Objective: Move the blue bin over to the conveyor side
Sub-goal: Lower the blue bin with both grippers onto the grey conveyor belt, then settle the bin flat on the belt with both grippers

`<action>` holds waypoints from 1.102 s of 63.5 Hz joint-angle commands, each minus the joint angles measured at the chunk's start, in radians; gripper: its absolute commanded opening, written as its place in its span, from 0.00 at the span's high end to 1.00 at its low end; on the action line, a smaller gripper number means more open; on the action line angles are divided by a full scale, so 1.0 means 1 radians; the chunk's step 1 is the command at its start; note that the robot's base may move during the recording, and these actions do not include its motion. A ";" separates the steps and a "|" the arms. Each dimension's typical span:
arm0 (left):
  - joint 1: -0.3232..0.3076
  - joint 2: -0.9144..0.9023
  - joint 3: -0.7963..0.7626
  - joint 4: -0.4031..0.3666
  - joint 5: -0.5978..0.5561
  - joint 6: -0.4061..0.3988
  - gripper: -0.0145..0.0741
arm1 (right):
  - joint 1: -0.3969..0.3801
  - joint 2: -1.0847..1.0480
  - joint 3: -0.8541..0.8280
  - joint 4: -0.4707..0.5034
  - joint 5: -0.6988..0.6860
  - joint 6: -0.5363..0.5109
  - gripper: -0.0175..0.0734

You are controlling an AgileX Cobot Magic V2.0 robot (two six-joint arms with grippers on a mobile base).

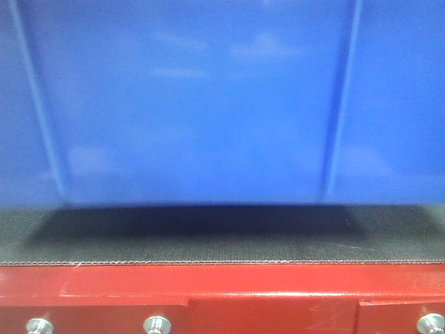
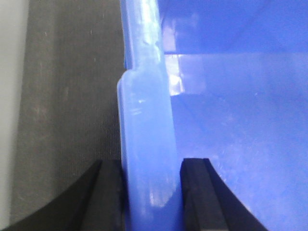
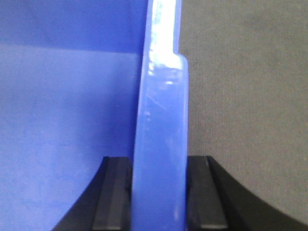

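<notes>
The blue bin (image 1: 208, 104) fills the front view, its glossy wall with two thin ribs just above the dark woven belt of the conveyor (image 1: 389, 240). A shadow lies under its lower edge. I cannot tell whether it touches the belt. My left gripper (image 2: 151, 192) is shut on the bin's thick left rim (image 2: 144, 106), one black finger outside over the belt and one inside. On the opposite side, my right gripper (image 3: 159, 192) is shut on the right rim (image 3: 161, 96) the same way. Neither gripper shows in the front view.
The conveyor's red metal frame (image 1: 104, 285) with silver bolts (image 1: 157, 324) runs along the near edge. Belt (image 2: 67, 96) extends left of the bin, with a pale strip (image 2: 9, 96) beyond it. More belt (image 3: 245, 96) lies right of the bin.
</notes>
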 commanded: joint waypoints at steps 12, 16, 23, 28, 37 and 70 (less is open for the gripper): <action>-0.019 -0.014 0.110 -0.082 -0.274 0.011 0.86 | 0.008 0.060 -0.013 0.023 -0.126 -0.018 0.88; -0.019 -0.012 0.120 -0.082 -0.312 0.011 0.86 | 0.008 0.071 -0.013 0.023 -0.126 -0.018 0.88; -0.019 0.004 0.122 -0.082 -0.342 0.011 0.86 | 0.008 0.089 -0.013 0.023 -0.126 -0.018 0.88; -0.019 0.028 0.122 -0.082 -0.353 0.011 0.86 | 0.008 0.104 -0.013 0.023 -0.125 -0.018 0.88; -0.019 0.066 0.122 -0.082 -0.353 0.011 0.86 | 0.008 0.129 -0.013 0.023 -0.137 -0.018 0.88; -0.019 0.079 0.122 -0.082 -0.370 0.011 0.73 | 0.008 0.141 -0.013 0.023 -0.156 -0.018 0.64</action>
